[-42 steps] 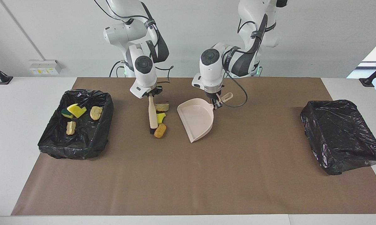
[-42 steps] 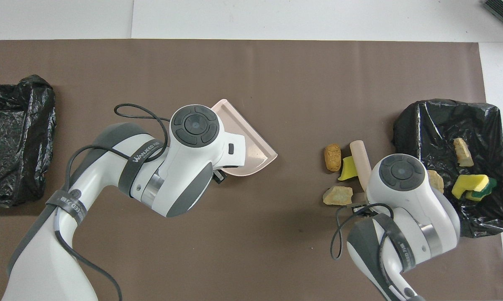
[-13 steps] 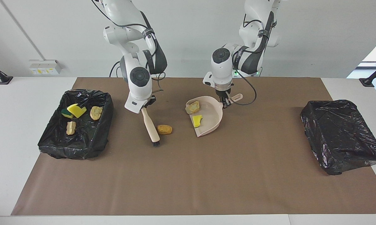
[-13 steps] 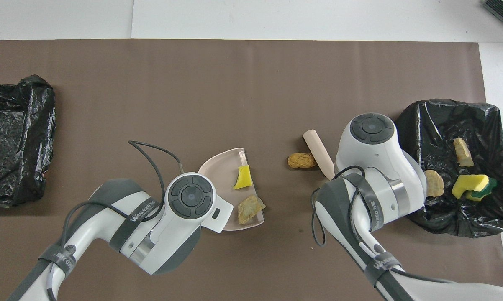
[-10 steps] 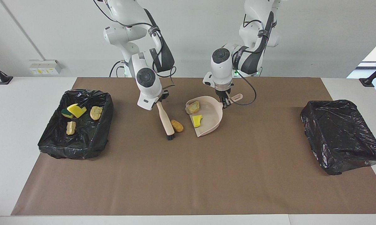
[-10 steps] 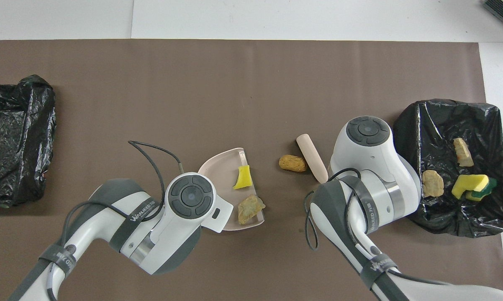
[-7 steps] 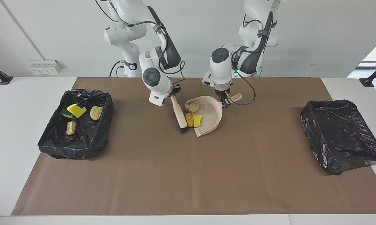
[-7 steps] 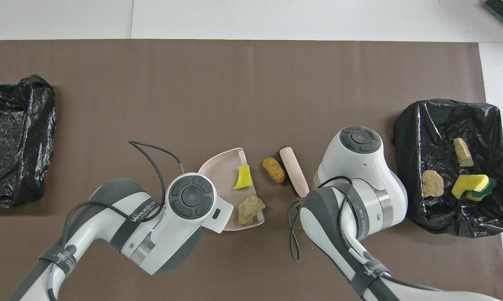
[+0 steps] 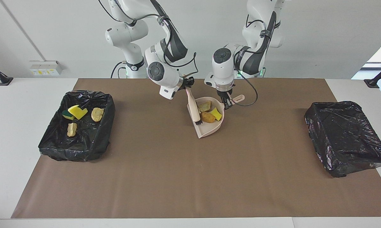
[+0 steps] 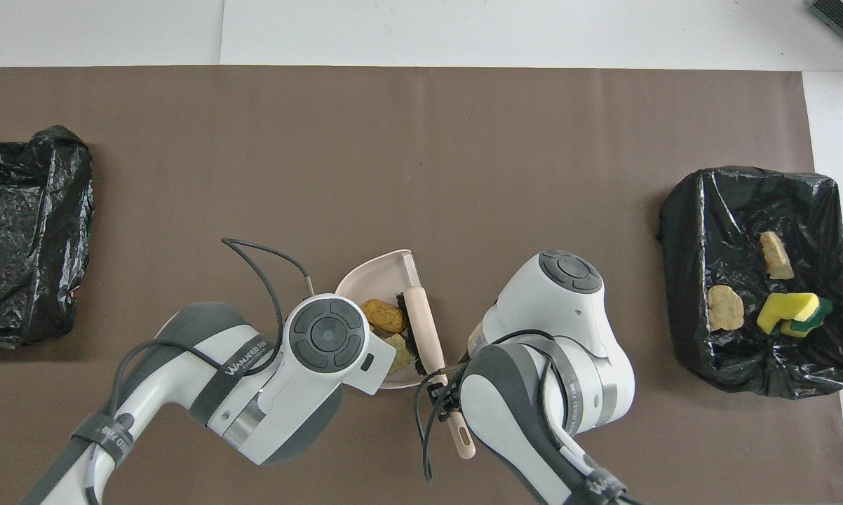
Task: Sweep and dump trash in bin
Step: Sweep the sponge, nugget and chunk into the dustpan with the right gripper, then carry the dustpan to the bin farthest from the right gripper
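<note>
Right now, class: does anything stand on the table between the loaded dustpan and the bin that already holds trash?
Nothing visible does. The dustpan, held by the left gripper, carries three scraps. Between it and the bin lies only bare brown mat. The brush, held by the right gripper, rests at the pan's mouth on that side.

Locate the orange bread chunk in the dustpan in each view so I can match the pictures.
Facing view: the orange bread chunk lies in the pink dustpan, just above picture centre, beside the brush.
Overhead view: the chunk sits in the dustpan, slightly below centre, partly under the left arm's wrist.
Shared landmark: the bin holding scraps, toward the right arm's end of the table.
</note>
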You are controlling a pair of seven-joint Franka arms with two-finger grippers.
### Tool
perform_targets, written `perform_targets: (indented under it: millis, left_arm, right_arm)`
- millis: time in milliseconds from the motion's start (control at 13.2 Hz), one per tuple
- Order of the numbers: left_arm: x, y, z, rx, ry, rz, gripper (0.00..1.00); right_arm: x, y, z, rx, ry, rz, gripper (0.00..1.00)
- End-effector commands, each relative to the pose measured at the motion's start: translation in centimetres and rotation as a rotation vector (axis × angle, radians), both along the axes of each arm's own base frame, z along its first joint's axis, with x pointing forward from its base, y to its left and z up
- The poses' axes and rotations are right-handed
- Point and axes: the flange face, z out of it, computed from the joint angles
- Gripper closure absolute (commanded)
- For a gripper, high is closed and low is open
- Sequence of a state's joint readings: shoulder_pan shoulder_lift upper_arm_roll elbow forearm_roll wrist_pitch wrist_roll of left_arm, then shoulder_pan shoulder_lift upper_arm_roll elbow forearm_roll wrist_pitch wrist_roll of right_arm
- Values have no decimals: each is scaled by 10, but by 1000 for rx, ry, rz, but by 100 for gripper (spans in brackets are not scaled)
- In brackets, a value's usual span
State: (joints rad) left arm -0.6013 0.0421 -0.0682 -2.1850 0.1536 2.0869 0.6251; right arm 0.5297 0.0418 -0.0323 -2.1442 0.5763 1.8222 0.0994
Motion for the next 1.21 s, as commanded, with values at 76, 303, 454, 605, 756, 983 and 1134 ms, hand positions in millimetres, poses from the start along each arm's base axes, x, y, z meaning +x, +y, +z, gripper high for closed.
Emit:
perform_targets:
  millis: [76,303,454,605,756,983,1134]
  left_arm:
    - [10,11,1,-14,8,-64,100]
    - [19,28,23,-32,-14,-74,100]
    - [29,61,53,-45,-33,-100,100]
    - [45,115,82,-50,-34,-89,100]
    - [64,179,106,-54,-22,-106,100]
    - [99,264,141,-58,-62,-90,100]
    - [113,324,153,-59,-75,-4,100]
  right_arm:
    - [-10,-23,50,-257,-9,-130,100]
    - [-40,-11,58,-425,18,-170,100]
    - [-87,16,64,-465,8,-143,100]
    - [-111,13,46,-431,-13,-110,100]
    - [-123,24,19,-406,-52,-120,100]
    - [-124,32,13,-385,-81,-139,100]
    - [-119,35,9,-364,-110,-158,100]
